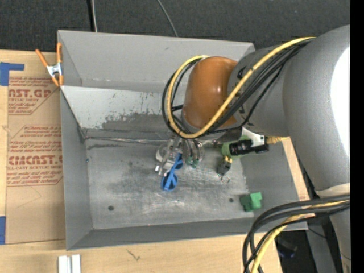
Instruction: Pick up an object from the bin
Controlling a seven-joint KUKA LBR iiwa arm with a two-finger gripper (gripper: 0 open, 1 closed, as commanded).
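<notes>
My gripper [181, 153] is low over the middle of the bin floor, under the orange wrist cover. A blue plastic clip-like thing [169, 176] lies slanted right below it, and its upper end reaches in under the gripper. I cannot tell whether the two touch. A small dark piece [223, 169] lies on the floor just to the right of the gripper.
A green block [251, 201] sits near the bin's front right corner. A green and black cylinder with a white end [243, 147] shows to the right of the gripper, close under the arm. The arm and its cables cover the bin's right side.
</notes>
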